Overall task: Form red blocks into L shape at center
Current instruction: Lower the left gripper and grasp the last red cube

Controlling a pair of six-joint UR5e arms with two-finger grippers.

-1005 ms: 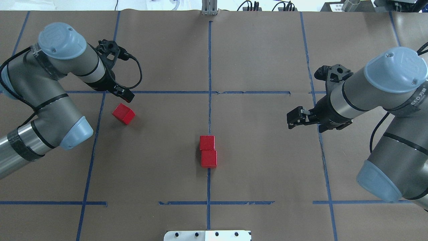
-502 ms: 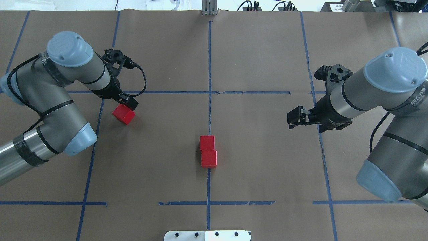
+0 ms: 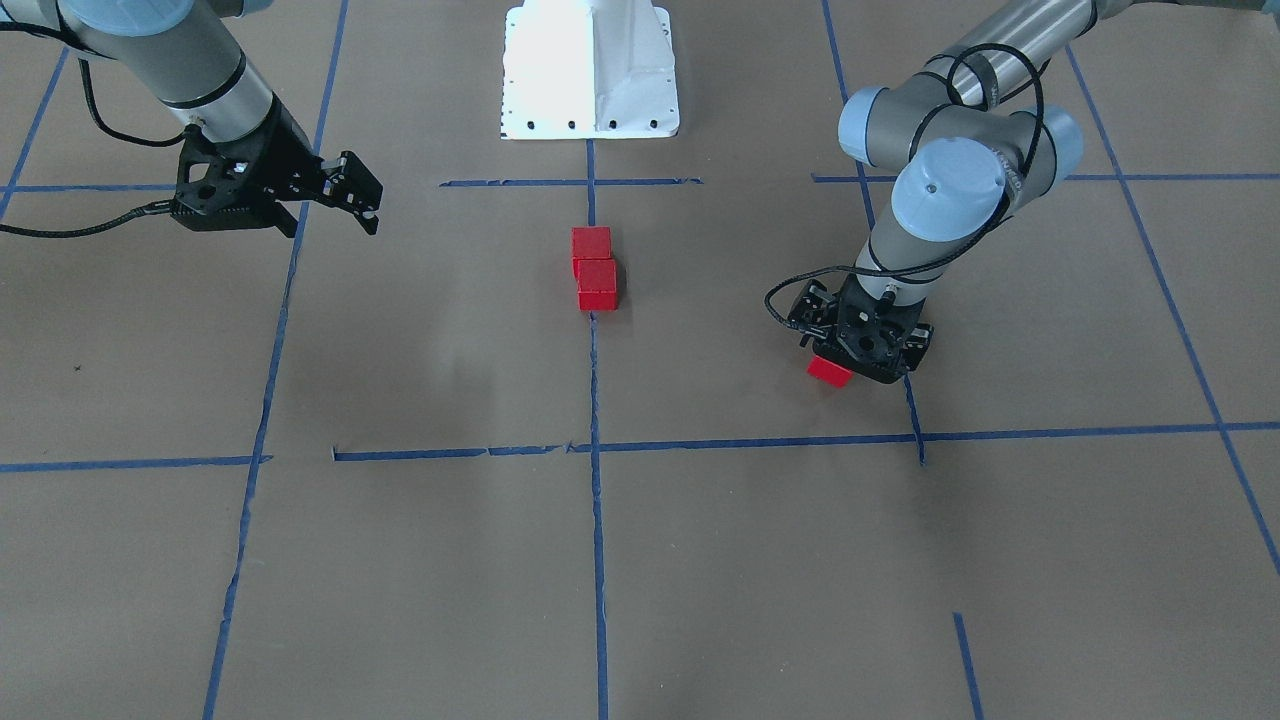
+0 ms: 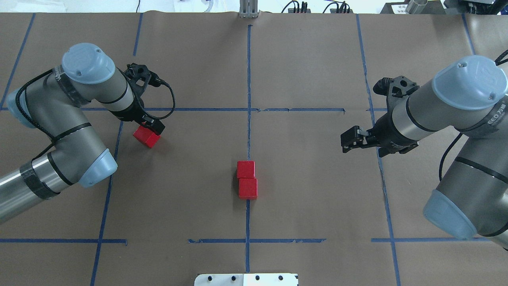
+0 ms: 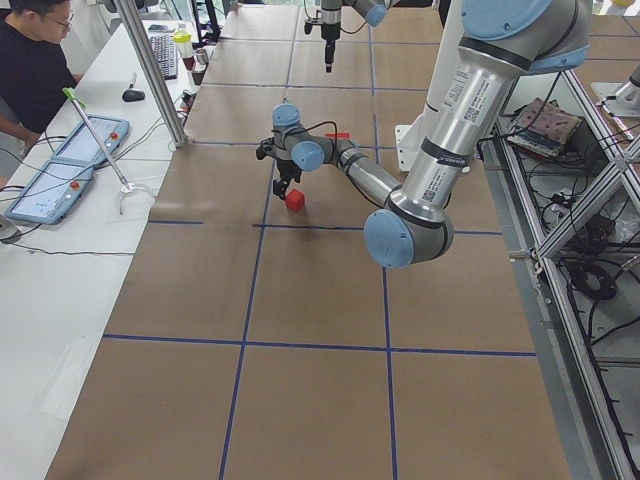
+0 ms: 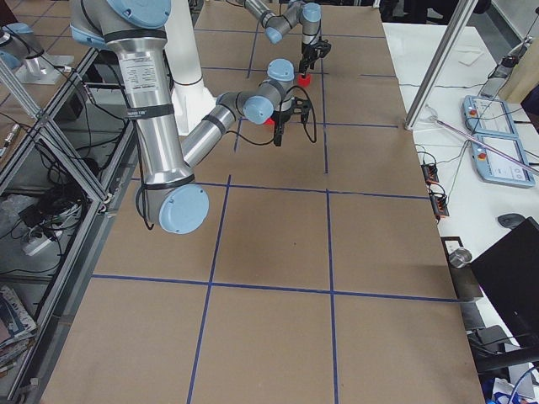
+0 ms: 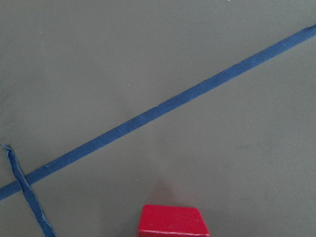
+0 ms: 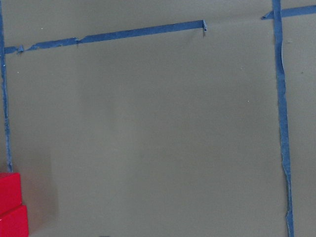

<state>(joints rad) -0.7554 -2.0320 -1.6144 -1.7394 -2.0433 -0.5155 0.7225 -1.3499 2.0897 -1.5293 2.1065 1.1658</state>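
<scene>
Left fingers sit low over one red block; they're spread, not pinching it. That block lies well apart from the middle, beside a tape crossing. Right fingers hang spread, holding nothing, off at the other side. Two more red blocks touch in a straight row on the blue tape line at the center of my brown tabletop.
</scene>
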